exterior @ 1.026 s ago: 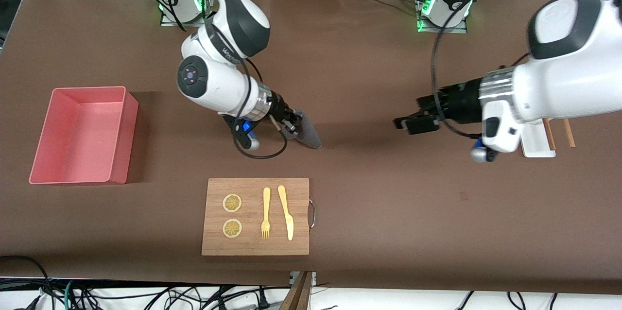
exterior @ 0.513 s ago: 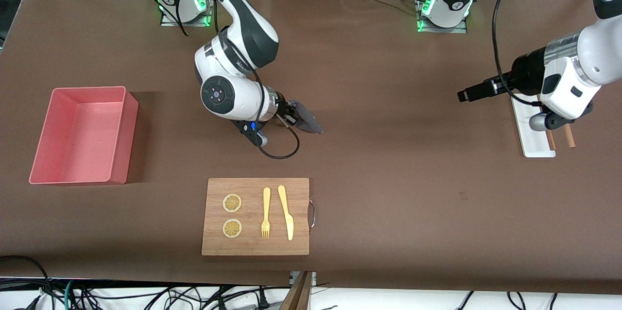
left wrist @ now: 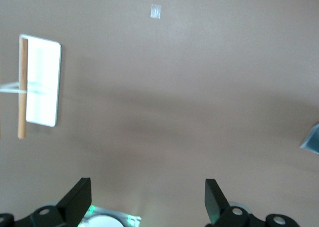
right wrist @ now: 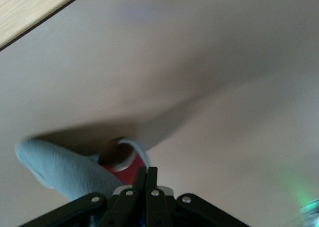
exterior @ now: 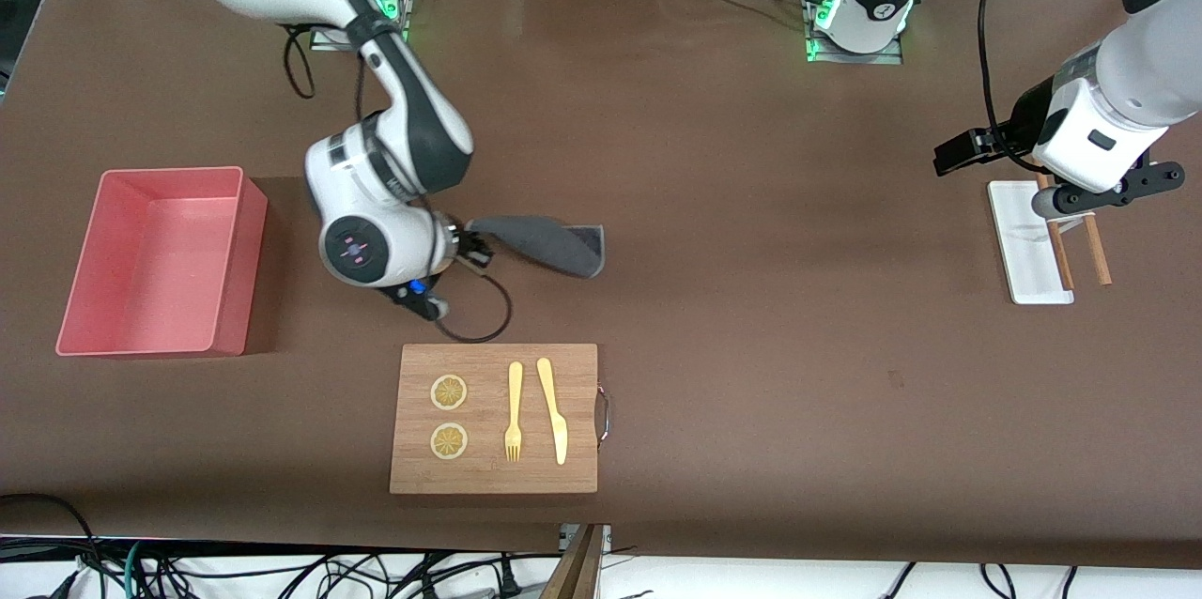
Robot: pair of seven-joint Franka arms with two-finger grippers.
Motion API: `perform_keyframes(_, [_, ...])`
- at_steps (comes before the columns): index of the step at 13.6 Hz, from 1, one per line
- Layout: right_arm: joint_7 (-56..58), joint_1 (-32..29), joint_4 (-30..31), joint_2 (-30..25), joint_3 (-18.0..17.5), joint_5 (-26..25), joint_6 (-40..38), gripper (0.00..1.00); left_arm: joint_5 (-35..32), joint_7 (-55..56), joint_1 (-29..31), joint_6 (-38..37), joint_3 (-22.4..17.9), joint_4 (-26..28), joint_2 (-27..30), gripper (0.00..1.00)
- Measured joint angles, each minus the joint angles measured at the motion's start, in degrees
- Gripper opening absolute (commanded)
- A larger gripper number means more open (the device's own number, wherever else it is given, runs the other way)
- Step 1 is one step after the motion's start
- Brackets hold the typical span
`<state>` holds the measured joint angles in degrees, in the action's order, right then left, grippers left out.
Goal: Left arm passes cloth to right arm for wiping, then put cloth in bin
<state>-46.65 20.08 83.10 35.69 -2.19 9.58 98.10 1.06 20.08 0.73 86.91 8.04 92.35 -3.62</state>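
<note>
Brown tabletop, wooden board point(exterior: 494, 418) nearest the camera: my right gripper point(exterior: 467, 249) is clamped on the cloth point(exterior: 547, 245), which hangs above the table between board and bases. The bin point(exterior: 160, 261) sits toward my right arm's end. My left gripper point(exterior: 958, 153) waits, fingers apart, beside the white tray point(exterior: 1027, 242).

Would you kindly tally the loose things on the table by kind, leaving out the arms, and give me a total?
Cloth: 1
Pink bin: 1
Wooden board: 1
Lemon slices: 2
Fork: 1
Knife: 1
White tray: 1
Total: 8
</note>
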Motion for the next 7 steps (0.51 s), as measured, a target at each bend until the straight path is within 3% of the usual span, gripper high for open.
perform_keyframes(3, [11.12, -6.34, 0.0, 0.01, 0.13, -4.19, -3.84, 0.0, -2.72, -5.28, 0.07, 4.78, 0.03, 6.47, 3.86, 1.0])
perform_keyframes(7, [24.35, -13.33, -0.04, -0.24, 0.23, -9.9, -6.84, 0.0, -3.22, -12.16, 1.54, 6.62, -0.13, 7.9, 5.09, 1.0])
